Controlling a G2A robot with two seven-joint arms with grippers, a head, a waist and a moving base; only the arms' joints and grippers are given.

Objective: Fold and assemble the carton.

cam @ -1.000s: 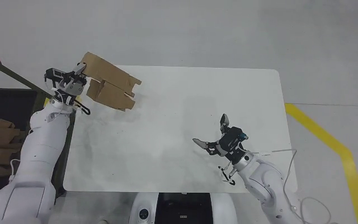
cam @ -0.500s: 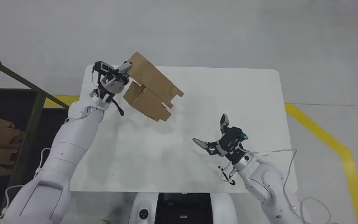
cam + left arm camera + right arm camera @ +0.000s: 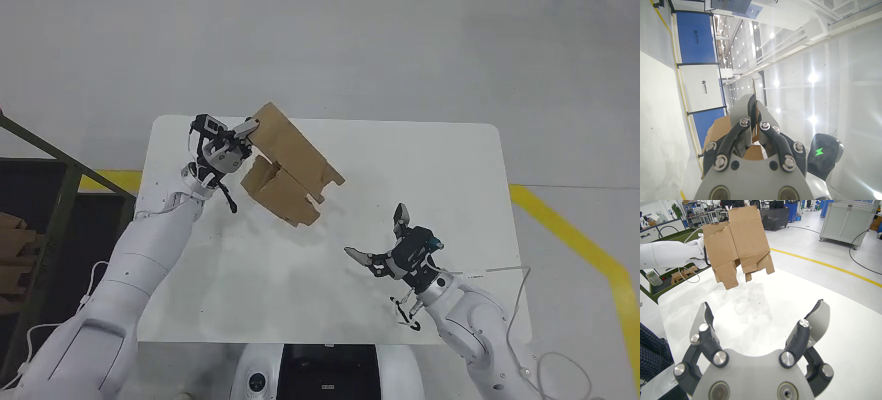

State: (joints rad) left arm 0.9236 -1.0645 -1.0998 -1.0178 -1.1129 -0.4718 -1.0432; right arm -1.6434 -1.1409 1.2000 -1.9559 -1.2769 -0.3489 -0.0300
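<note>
Risk: left pincer (image 3: 243, 133) is clamped on one thin edge of the flattened carton (image 3: 295, 170). The carton hangs beyond its tips, clear above the table (image 3: 430, 160), so the board may pivot or slip out. Ragged flaps could snag when lowered. Right pincer (image 3: 376, 231) spread wide, carton well ahead of it. Since earlier: left arm swung carton in over table; right unmoved.

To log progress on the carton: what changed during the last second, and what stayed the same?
The left gripper, shut on the flattened carton, carried it from beyond the far left corner of the white table inward, over its top. The right gripper stayed open and still above the near right part.
</note>
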